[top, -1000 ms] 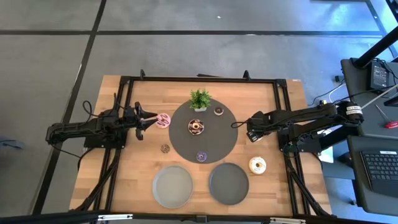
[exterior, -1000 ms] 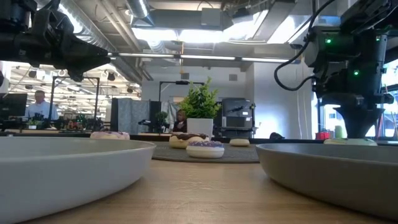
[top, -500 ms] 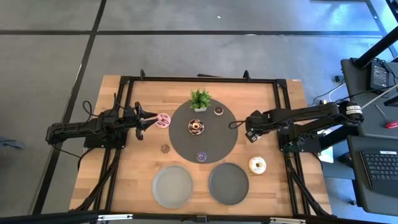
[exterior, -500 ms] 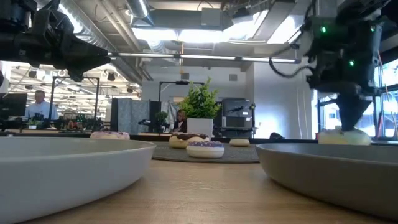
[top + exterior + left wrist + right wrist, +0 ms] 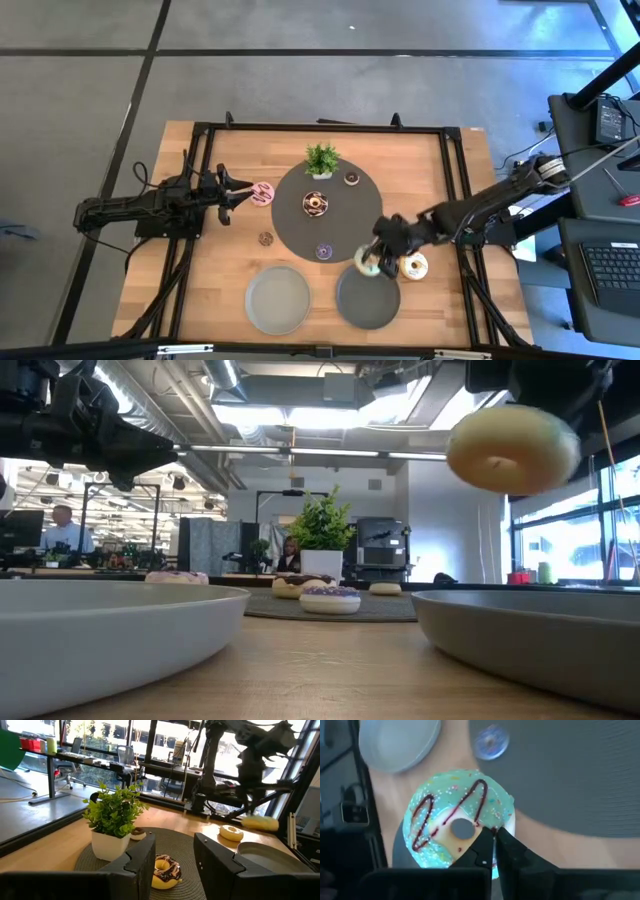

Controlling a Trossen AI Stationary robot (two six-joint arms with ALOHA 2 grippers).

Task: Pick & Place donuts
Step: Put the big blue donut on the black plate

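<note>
My right gripper (image 5: 376, 254) is shut on a pale green iced donut (image 5: 365, 264) with red drizzle (image 5: 450, 815), held above the right grey plate (image 5: 368, 300). From the low view the donut (image 5: 512, 448) hangs high and tilted. My left gripper (image 5: 235, 192) is open and waits beside a pink donut (image 5: 263, 193) at the table's left. A chocolate donut (image 5: 316, 204), a small brown one (image 5: 352, 178) and a purple one (image 5: 324, 251) lie on the dark round mat (image 5: 345, 225). A cream donut (image 5: 413, 265) and a small dark one (image 5: 266, 238) lie on the wood. My right gripper comes from above, pointing down, and its fingertips (image 5: 485, 845) meet the donut's ring beside the hole (image 5: 461, 827). The fingers pinch the ring there. The donut is lifted clear and tilted.
A second grey plate (image 5: 277, 298) sits left of the first at the near edge. A small potted plant (image 5: 320, 158) stands on the mat's far side. A black frame (image 5: 455, 160) runs along the table's sides.
My right gripper has travelled from the mat's right edge toward the table's near edge and to the left, rising as it went. The green donut has come up off the table with it and now hangs above the right plate.
</note>
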